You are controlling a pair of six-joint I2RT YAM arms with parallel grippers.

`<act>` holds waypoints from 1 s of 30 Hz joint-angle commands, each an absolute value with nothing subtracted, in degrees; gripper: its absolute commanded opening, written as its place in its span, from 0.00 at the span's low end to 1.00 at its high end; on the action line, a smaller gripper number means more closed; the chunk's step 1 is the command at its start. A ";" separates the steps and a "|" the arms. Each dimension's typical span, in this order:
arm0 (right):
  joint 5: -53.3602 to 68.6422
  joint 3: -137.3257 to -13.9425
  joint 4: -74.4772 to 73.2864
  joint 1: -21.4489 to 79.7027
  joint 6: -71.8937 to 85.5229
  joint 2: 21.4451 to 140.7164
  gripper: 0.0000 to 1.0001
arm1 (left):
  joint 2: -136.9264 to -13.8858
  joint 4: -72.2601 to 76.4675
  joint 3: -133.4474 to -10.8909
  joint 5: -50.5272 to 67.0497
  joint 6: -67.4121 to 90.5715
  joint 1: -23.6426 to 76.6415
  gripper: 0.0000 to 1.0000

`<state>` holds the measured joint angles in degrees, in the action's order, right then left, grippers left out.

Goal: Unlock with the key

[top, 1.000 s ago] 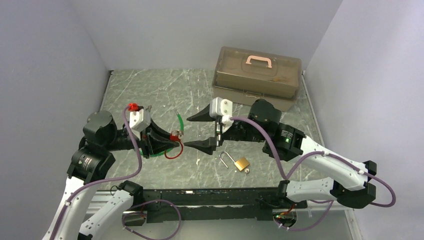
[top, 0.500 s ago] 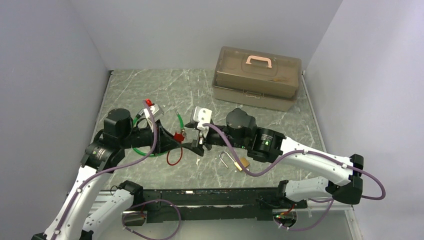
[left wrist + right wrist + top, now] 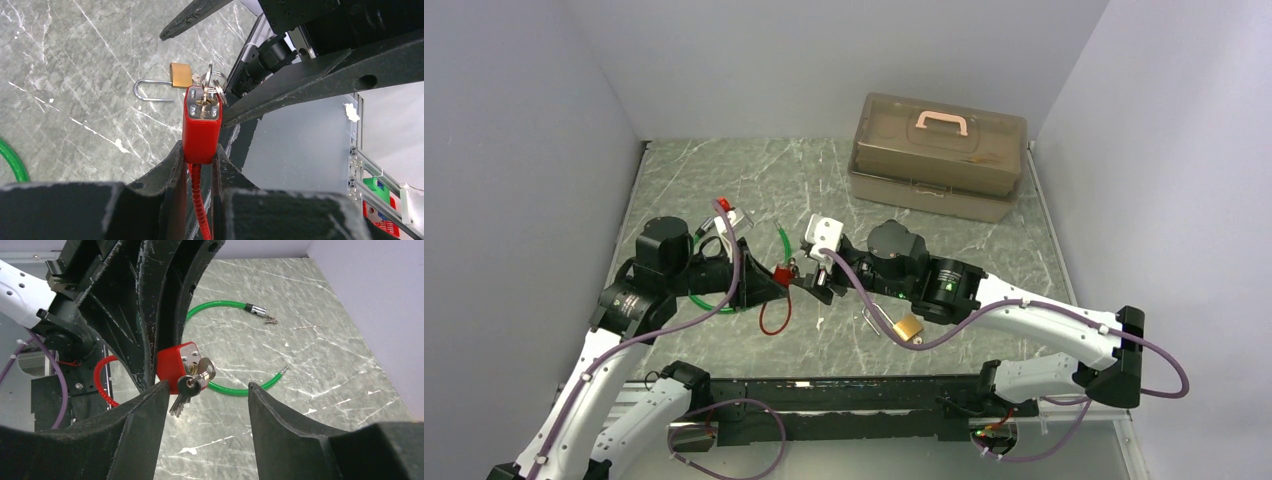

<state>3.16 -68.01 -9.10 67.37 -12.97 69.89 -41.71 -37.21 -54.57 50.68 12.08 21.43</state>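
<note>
A red cable lock (image 3: 201,125) is pinched by its body in my left gripper (image 3: 199,150), which is shut on it, with the red cable (image 3: 771,318) looping in the air above the table. A key (image 3: 204,369) sits in the lock's metal face and a second key (image 3: 181,396) dangles from the ring. My right gripper (image 3: 207,387) is open and faces the lock, its fingertips standing on either side of the keys without touching them. In the top view the two grippers (image 3: 769,283) (image 3: 809,280) meet tip to tip at the red lock (image 3: 780,274).
A brass padlock (image 3: 908,327) with its shackle swung open lies on the marble table under my right forearm. A green cable (image 3: 782,243) lies behind the grippers. A brown toolbox (image 3: 939,155) with a pink handle stands at the back right.
My right arm has come down at the lock and its jaws have narrowed. My left arm moved down with the red lock still held.
</note>
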 commanded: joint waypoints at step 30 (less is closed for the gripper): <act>45.56 -50.62 21.57 52.38 17.18 61.26 0.64 | -41.51 -32.65 -52.64 65.73 10.67 20.68 0.01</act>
